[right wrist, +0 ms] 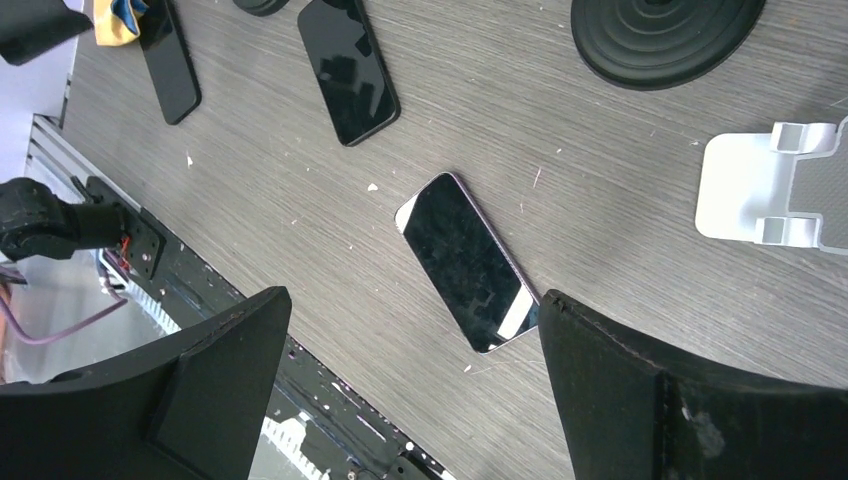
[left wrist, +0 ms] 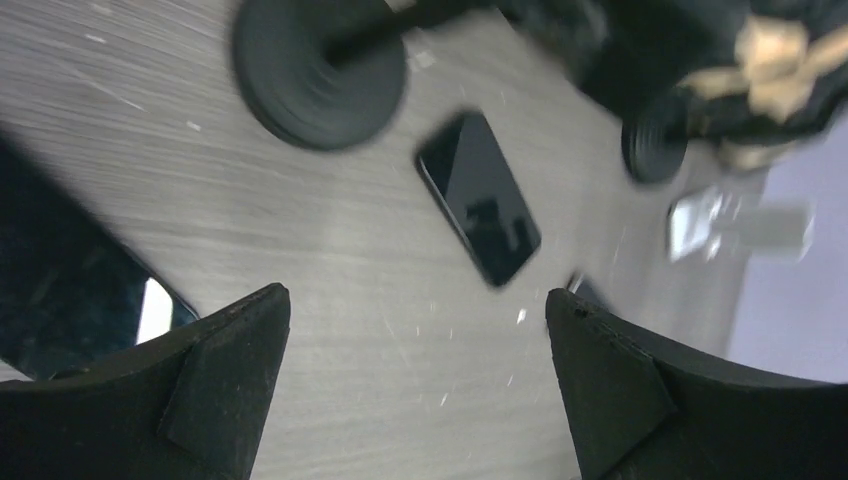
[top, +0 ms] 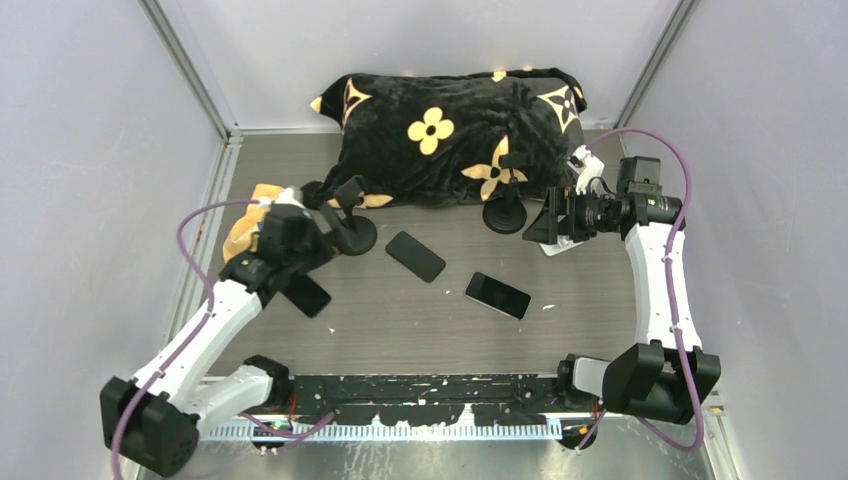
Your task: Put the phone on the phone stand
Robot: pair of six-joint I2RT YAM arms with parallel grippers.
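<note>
Nearest the lens, the black rail runs along the near edge of the table, with 1 arm base at each end.

On the left, the left gripper hangs low over the tabletop, its jaws spread wide with nothing between them. On its near side lies the left phone, flat on the wood with its dark screen up; in the left wrist view it shows partly behind one fingertip. A yellow cloth lies toward the left wall, beyond the arm. Just beside the gripper stands the left round stand, a black disc base with a stem rising from it.

Toward the middle, the middle phone lies flat and slanted, screen up, near that disc but apart from it. The right phone lies a little nearer the rail, also flat and screen up, apart from the middle one. The 3 phones all rest on the table.

Behind them a black pillow with gold flower marks fills the far side. The right round stand sits at its front edge.

On the right, the right gripper hovers with its jaws wide and empty. The right phone shows between its fingertips in the wrist view. The white phone stand sits on the table below that arm's wrist, near the right round stand but not touching it.
</note>
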